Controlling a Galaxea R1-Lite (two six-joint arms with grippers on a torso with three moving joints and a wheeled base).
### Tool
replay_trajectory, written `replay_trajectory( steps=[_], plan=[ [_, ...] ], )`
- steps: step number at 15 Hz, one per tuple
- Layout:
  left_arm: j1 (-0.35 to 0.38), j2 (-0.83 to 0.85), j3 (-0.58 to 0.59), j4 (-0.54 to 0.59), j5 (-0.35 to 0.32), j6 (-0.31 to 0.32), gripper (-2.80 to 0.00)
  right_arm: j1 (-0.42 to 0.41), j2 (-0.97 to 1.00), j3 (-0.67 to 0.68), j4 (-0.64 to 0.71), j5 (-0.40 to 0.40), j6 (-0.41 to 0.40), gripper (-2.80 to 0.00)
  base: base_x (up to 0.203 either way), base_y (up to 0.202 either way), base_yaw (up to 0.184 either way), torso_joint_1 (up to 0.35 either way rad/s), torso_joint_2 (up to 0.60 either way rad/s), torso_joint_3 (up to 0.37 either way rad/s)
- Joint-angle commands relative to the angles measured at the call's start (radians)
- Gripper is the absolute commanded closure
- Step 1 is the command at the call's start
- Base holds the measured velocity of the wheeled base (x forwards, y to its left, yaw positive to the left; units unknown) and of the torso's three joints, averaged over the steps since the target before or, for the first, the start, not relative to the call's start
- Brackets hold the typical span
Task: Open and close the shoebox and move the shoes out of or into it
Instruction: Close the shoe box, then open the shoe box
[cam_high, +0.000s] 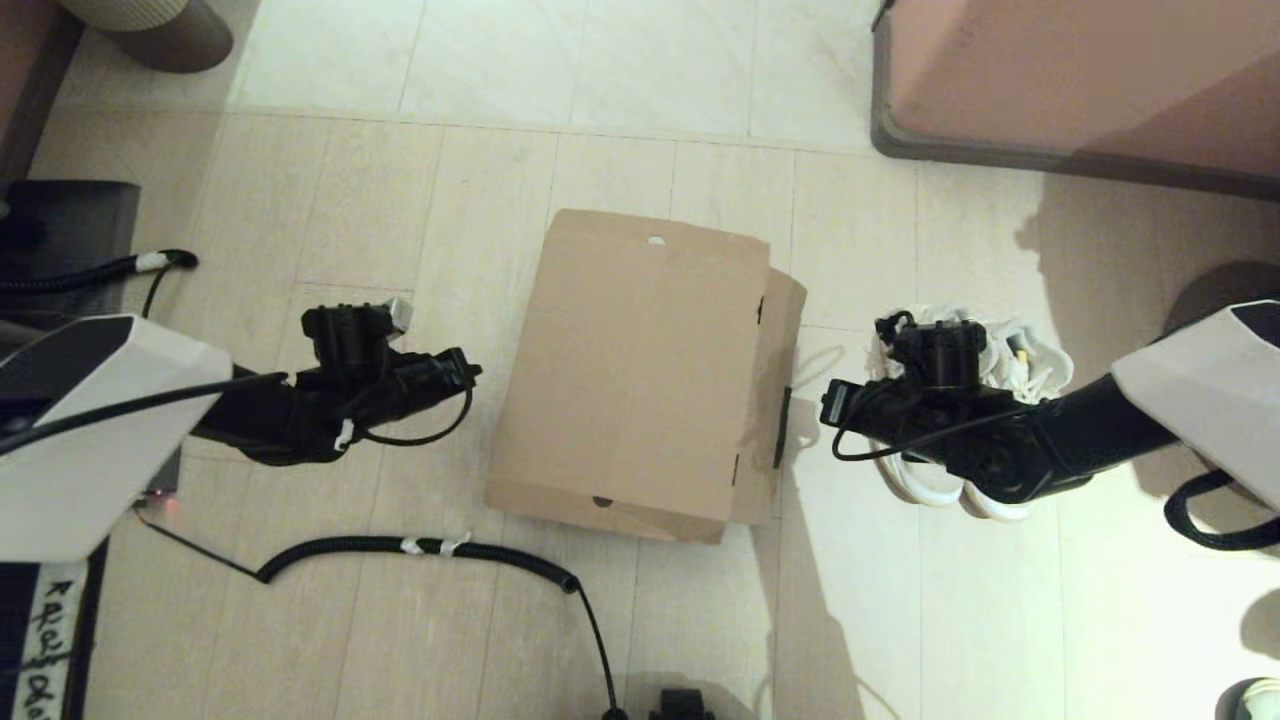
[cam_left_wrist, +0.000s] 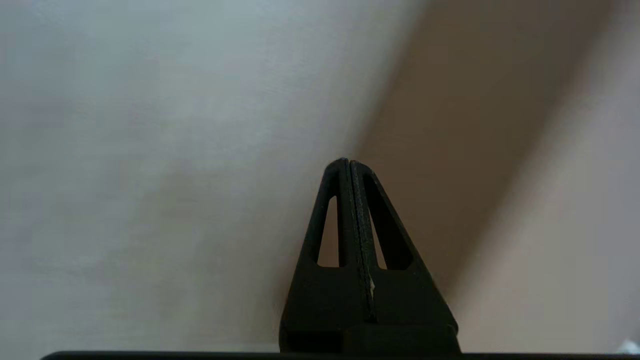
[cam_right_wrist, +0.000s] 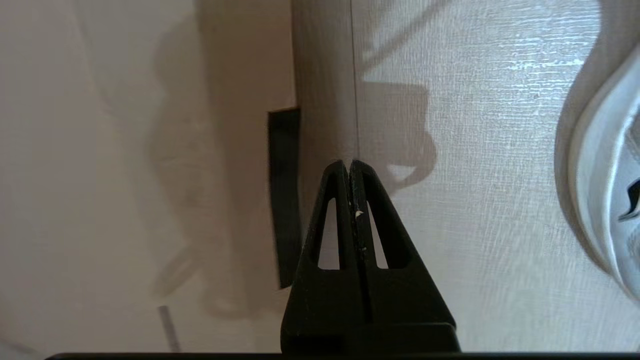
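Observation:
The shoebox (cam_high: 640, 380) lies shut on the floor in the middle of the head view, its front flap with the dark tape strip (cam_high: 781, 430) on the right side. My left gripper (cam_high: 473, 373) hovers just left of the box, shut and empty, fingertips toward it. My right gripper (cam_high: 827, 404) hangs just right of the flap, also shut and empty. The white shoes (cam_high: 1030, 362) stand on the floor under and behind my right arm, partly hidden. The right wrist view shows the gripper (cam_right_wrist: 349, 164), the tape strip (cam_right_wrist: 284, 195) and one shoe (cam_right_wrist: 602, 190). The left wrist view shows the gripper (cam_left_wrist: 348, 162) before the box (cam_left_wrist: 475, 100).
A pink-brown piece of furniture (cam_high: 1080, 80) fills the far right corner. A coiled black cable (cam_high: 420, 548) runs over the floor near the box's front left. A dark object (cam_high: 70, 220) stands at the far left, and a round ribbed base (cam_high: 150, 30) sits beyond it.

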Motion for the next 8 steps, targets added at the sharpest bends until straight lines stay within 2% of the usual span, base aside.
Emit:
replay_trajectory(
  steps=[1, 4, 8],
  plan=[
    [0.002, 0.065, 0.004, -0.002, 0.001, -0.001, 0.0, 0.011, 0.045, 0.003, -0.025, -0.008, -0.015, 0.0, 0.0, 0.0, 0.0, 0.0, 0.0, 0.0],
    [-0.035, 0.072, 0.05, -0.001, 0.001, -0.002, 0.0, 0.023, 0.081, 0.002, -0.054, -0.033, -0.019, 0.0, 0.0, 0.0, 0.0, 0.0, 0.0, 0.0],
    [-0.086, 0.082, 0.053, -0.001, 0.001, -0.005, 0.0, 0.022, 0.083, 0.007, -0.065, -0.035, -0.015, 0.0, 0.0, 0.0, 0.0, 0.0, 0.0, 0.0]
  ],
)
